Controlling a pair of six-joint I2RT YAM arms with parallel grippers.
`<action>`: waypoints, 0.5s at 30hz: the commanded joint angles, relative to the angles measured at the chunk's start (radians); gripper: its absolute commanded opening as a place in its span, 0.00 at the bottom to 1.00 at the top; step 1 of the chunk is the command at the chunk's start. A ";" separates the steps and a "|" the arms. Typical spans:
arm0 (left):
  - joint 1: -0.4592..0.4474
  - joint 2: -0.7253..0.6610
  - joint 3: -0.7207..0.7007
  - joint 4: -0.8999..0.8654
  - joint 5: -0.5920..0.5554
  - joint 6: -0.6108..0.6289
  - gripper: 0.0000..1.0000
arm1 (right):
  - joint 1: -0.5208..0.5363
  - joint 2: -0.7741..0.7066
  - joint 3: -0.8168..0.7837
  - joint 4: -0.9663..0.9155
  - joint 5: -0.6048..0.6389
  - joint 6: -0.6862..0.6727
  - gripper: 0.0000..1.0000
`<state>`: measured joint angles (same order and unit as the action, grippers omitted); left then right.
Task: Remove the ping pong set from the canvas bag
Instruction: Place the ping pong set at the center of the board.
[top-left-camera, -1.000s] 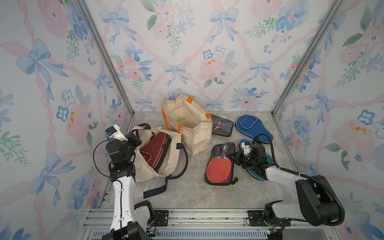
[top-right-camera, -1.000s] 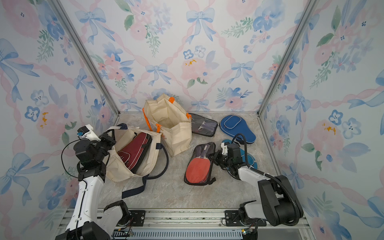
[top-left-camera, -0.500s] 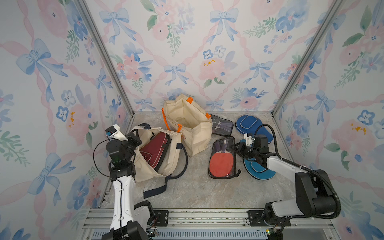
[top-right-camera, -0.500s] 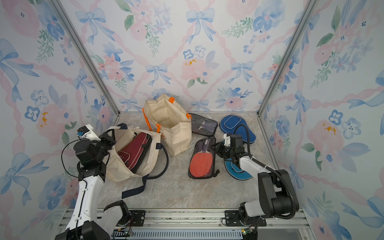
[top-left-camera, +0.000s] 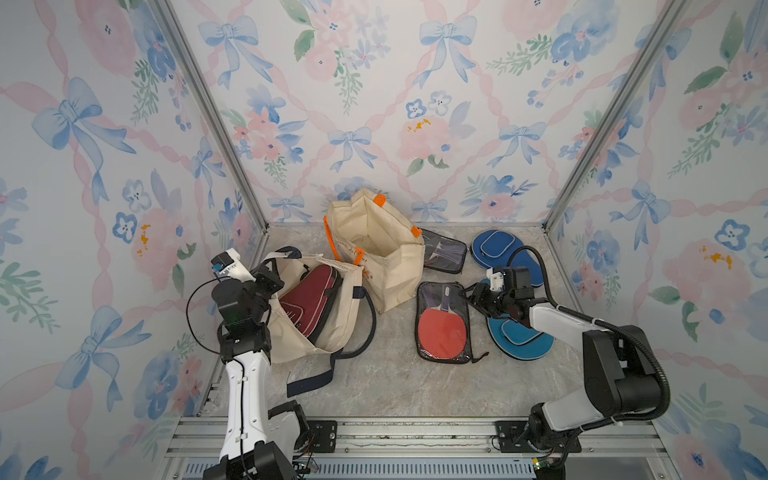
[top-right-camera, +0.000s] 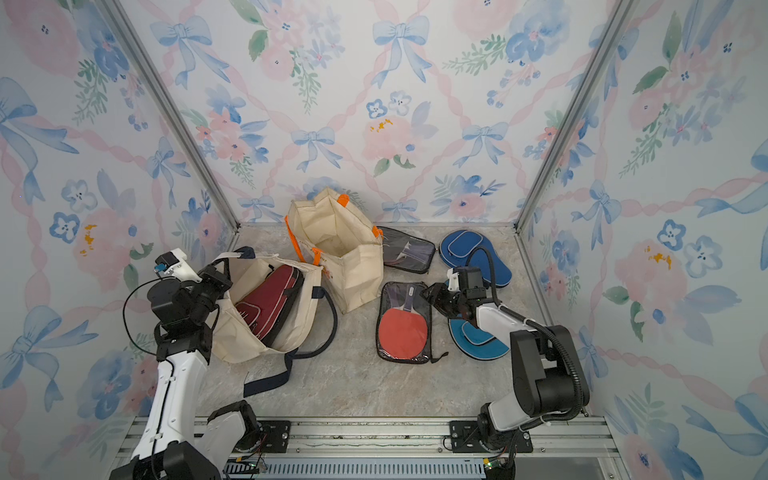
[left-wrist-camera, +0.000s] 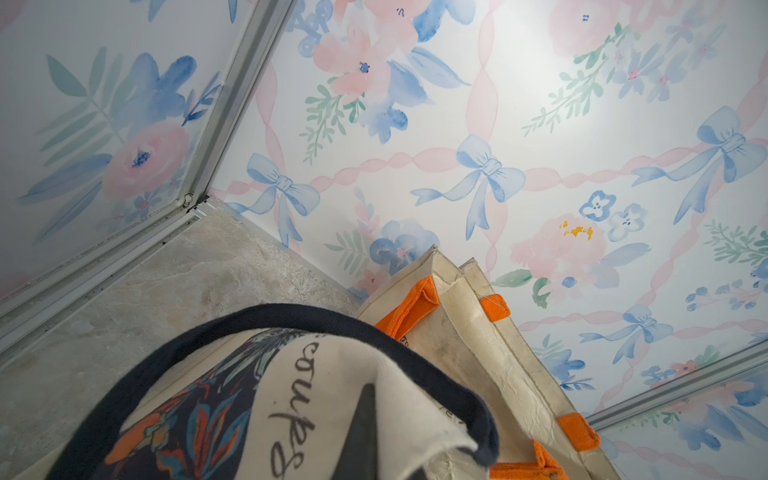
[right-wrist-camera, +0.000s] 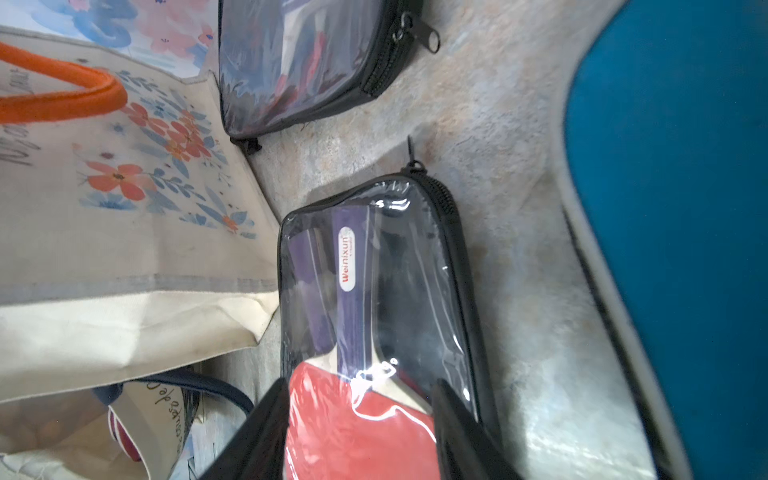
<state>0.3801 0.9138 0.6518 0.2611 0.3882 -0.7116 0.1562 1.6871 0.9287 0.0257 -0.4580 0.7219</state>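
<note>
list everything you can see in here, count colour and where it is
navy-strapped canvas bag: 1, cream, lying open, table's left
maroon paddle case: 1, inside that bag
orange-handled bag: 1, cream, standing open, back middle
red-paddle pouch: 1, clear, black-edged, mid-table
second clear pouch: 1, behind it, beside the orange-handled bag
dark blue case: 1, back right
lighter blue case: 1, under the right arm
table: 1, grey marble
left gripper: black, shut on the navy-strapped bag's rim
right gripper: black, open at the red-paddle pouch
</note>
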 joint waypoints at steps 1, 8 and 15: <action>0.003 0.002 0.002 0.079 0.029 -0.011 0.00 | 0.015 -0.025 0.034 -0.097 0.122 -0.061 0.56; 0.002 0.000 0.000 0.082 0.029 -0.012 0.00 | 0.230 -0.197 0.070 -0.215 0.444 -0.286 0.66; 0.000 0.002 -0.001 0.082 0.029 -0.012 0.00 | 0.441 -0.275 0.018 -0.127 0.588 -0.405 0.70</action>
<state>0.3801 0.9138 0.6518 0.2611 0.3908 -0.7120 0.5636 1.4281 0.9775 -0.1226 0.0338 0.3916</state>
